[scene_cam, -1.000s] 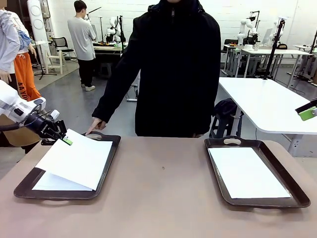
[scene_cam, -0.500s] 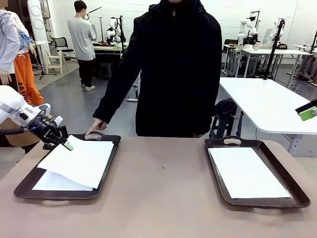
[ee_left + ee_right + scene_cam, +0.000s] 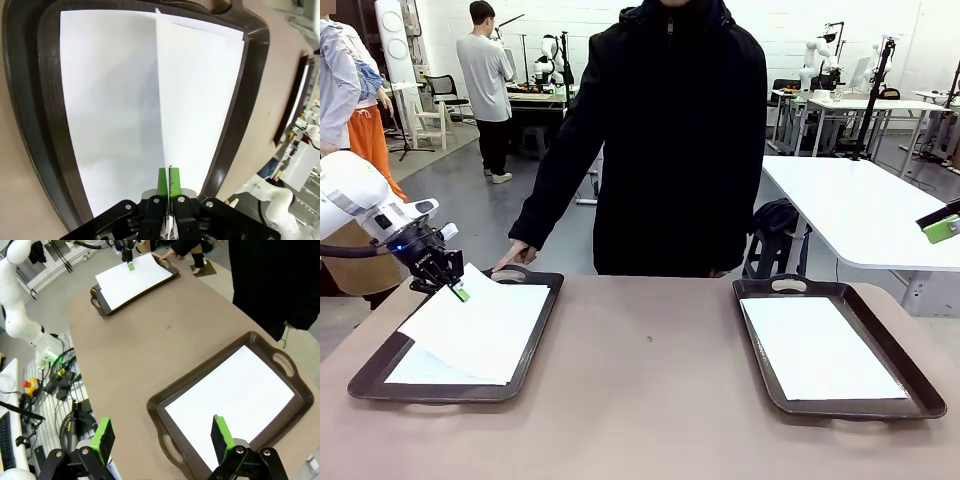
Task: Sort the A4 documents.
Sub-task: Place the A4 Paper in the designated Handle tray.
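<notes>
My left gripper is shut on the far left edge of a white A4 sheet, holding it slanted over the left dark tray. Another sheet lies flat under it in that tray. In the left wrist view the gripper pinches the raised sheet above the flat one. A white sheet lies in the right tray. My right gripper hangs open high over that sheet, and its green pad shows at the right edge.
A person in a black coat stands at the far side, one hand resting by the left tray's far handle. Bare brown tabletop lies between the two trays. White tables stand behind on the right.
My left arm has turned its wrist and moved slightly down while keeping hold of the sheet. The sheet's held edge shifted a little with it. The right arm has not moved.
</notes>
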`<state>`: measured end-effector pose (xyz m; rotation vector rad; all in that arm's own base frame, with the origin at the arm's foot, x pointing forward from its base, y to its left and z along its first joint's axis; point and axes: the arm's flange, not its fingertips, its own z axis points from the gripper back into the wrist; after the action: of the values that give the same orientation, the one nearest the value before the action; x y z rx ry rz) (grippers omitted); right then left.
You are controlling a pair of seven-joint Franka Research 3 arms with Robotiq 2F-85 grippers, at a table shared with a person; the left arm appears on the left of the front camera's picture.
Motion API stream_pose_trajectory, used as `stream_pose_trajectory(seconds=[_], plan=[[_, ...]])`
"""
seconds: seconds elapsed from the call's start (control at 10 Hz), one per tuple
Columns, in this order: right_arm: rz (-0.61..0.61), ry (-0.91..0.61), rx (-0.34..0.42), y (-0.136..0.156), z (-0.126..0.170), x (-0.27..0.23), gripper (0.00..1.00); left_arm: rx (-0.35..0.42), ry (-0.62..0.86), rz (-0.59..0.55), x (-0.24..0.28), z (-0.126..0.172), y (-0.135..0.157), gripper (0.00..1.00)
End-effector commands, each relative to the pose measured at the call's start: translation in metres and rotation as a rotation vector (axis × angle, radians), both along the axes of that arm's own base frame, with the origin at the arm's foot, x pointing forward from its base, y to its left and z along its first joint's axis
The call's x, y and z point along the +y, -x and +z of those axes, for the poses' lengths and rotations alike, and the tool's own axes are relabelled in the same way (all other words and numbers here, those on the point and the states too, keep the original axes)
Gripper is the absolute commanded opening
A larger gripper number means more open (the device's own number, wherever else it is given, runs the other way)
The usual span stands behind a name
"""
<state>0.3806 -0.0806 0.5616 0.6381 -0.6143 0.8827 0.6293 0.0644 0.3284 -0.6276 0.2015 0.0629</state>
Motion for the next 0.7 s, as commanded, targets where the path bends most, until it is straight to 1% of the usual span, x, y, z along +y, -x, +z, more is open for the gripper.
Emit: stream_pose_trajectory(seconds=[0.0, 0.4, 0.6], plan=[[0.000, 0.000, -0.001, 0.000, -0.001, 0.000, 1.00, 0.016, -0.110, 0.013, -0.012, 0.003, 0.010, 0.01], [0.000, 0.000, -0.001, 0.000, -0.001, 0.000, 1.00, 0.077, -0.193, 0.009, -0.018, -0.009, -0.001, 0.01], [0.000, 0.000, -0.001, 0.000, -0.001, 0.000, 1.00, 0.076, -0.230, 0.030, -0.017, -0.011, -0.002, 0.01]])
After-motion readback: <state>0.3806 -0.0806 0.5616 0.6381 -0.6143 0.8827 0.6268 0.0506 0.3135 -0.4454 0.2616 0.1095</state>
